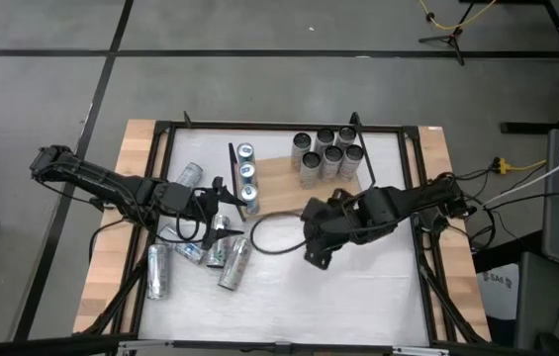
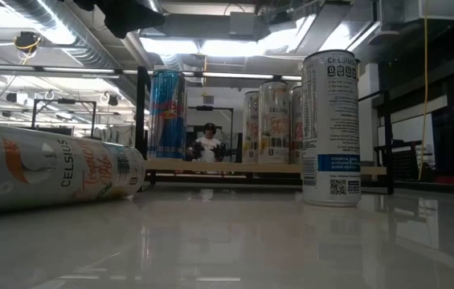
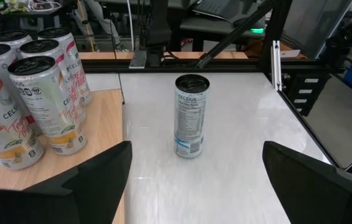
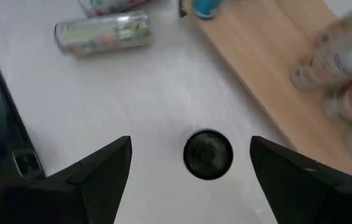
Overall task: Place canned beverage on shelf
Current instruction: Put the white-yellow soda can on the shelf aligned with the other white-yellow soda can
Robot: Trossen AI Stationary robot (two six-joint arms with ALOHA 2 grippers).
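Upright silver Celsius can [image 4: 207, 154] on our white surface [image 4: 132, 93] sits directly below our right claw [image 4: 188, 163], spread wide; left claw [image 3: 194, 171], also spread, faces it farther off.

A person [image 2: 208, 143], seemingly seated, shows beyond the table [image 1: 358, 297].

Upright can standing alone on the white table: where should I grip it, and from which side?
Probably its round wall just below the rim, coming straight down. The can stands upright with bare table all around, and the right gripper hangs open above it, a finger to each side of its top.
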